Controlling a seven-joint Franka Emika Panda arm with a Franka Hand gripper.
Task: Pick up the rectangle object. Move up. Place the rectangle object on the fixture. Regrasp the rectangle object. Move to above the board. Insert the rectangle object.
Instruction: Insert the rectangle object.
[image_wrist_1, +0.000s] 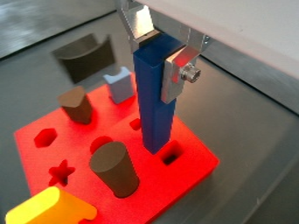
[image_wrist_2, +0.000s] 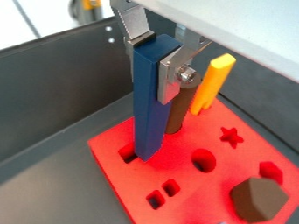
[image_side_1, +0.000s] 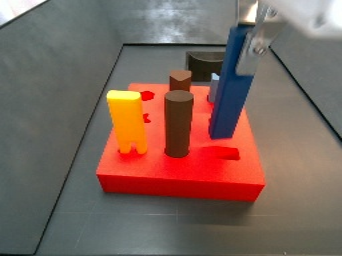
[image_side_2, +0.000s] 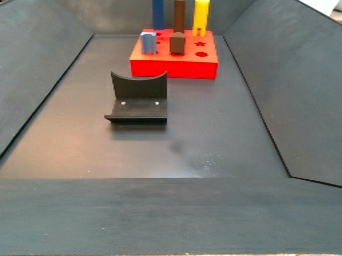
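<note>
The rectangle object (image_wrist_1: 155, 96), a long dark blue bar, hangs upright with its lower end above the red board (image_wrist_1: 193, 166). My gripper (image_wrist_1: 162, 54) is shut on the bar's top, one silver finger on each side, as both wrist views show. A side view has the bar (image_side_1: 229, 90) leaning slightly at the board's (image_side_1: 181, 172) far right, with the gripper (image_side_1: 251, 30) above it. The black fixture (image_side_2: 138, 98) (image_side_1: 203, 62) sits on the floor apart from the board (image_side_2: 171, 66); it also appears behind the board.
On the board stand a tall brown cylinder (image_side_1: 178, 125), a yellow-orange block (image_side_1: 124, 120), a short brown peg (image_wrist_1: 75, 103) and a pale grey-blue notched peg (image_wrist_1: 119, 85). Star (image_wrist_2: 230, 136) and round (image_wrist_2: 204, 160) holes lie open. Dark bin walls (image_side_2: 47, 90) enclose the floor.
</note>
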